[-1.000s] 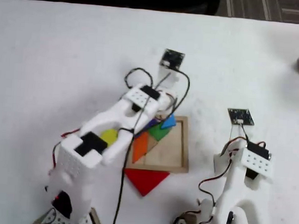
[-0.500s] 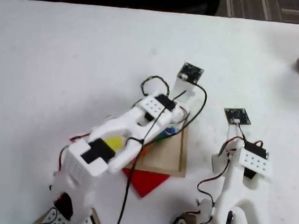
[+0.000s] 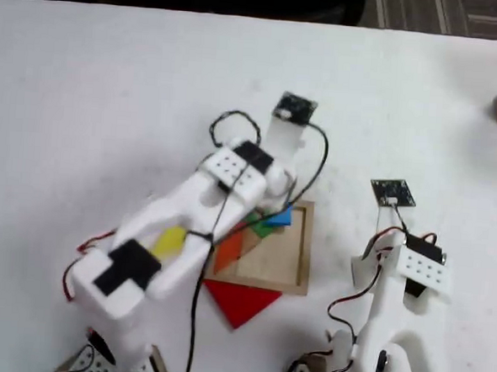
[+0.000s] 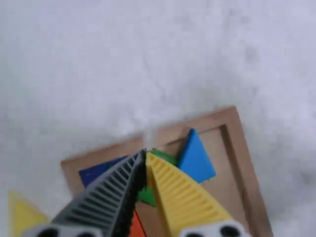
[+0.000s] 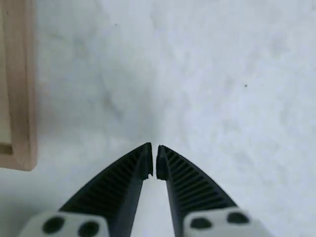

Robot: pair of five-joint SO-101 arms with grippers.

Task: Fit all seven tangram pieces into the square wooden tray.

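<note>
Left pincer [image 4: 144, 154], pressed together, hangs at the tray [image 4: 238, 133] rim beside blue triangle [image 4: 196, 159].

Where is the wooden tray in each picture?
High view: the wooden tray lies mid-table, partly under the left arm.
Left wrist view: the tray lies below the left claw.
Right wrist view: the tray's rim is off to one side of the right claw.
Shared landmark: the light blue triangle inside the tray, in the high and left wrist views.
</note>
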